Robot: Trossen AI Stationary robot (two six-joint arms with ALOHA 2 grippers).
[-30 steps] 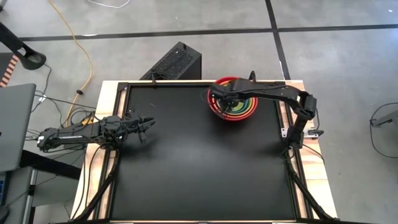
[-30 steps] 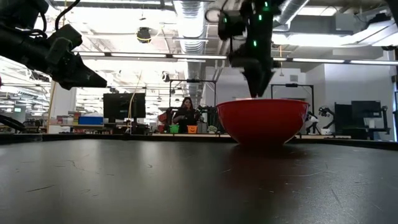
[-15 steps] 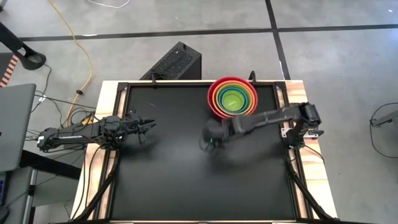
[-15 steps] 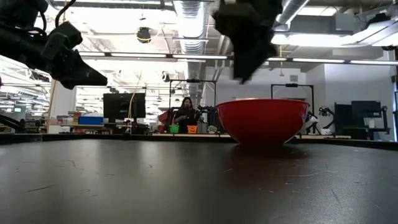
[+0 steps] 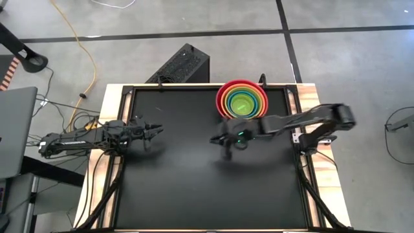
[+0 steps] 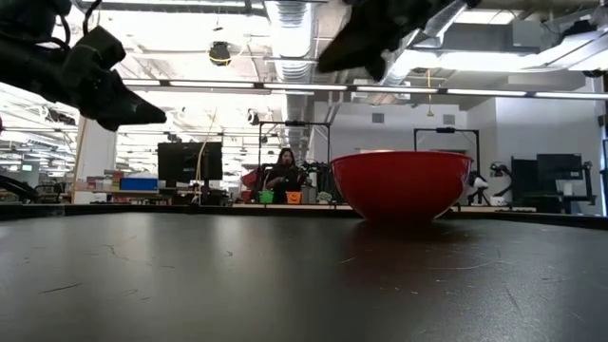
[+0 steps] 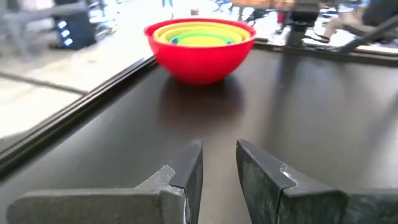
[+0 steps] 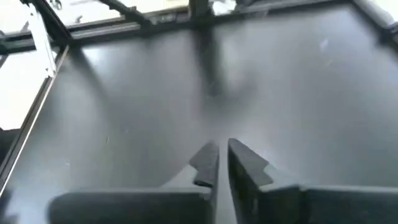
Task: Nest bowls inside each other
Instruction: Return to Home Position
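Several bowls (image 5: 242, 100) sit nested in one stack at the table's far right; the red one (image 6: 401, 185) is outermost and rests by its base on the black table top, with orange, lime and green rims inside it (image 7: 199, 36). My right gripper (image 5: 217, 140) hovers over the table's middle, near-left of the stack. It points toward the left and slightly down, and its fingers (image 8: 222, 163) are nearly together with nothing between them. My left gripper (image 5: 157, 129) waits at the left side, high above the table (image 6: 157, 116), narrowly open and empty (image 7: 219, 158).
A black box (image 5: 184, 65) stands on the floor beyond the far edge. Metal frame rails (image 5: 292, 110) run along the table's sides. A grey laptop (image 5: 14, 129) lies off the left edge. A person (image 6: 283, 176) sits far back in the room.
My right gripper has come up out of the bowl stack and swung toward the table's middle, to the near left of the stack. It has tipped from pointing down to nearly level. The stack stays in place.
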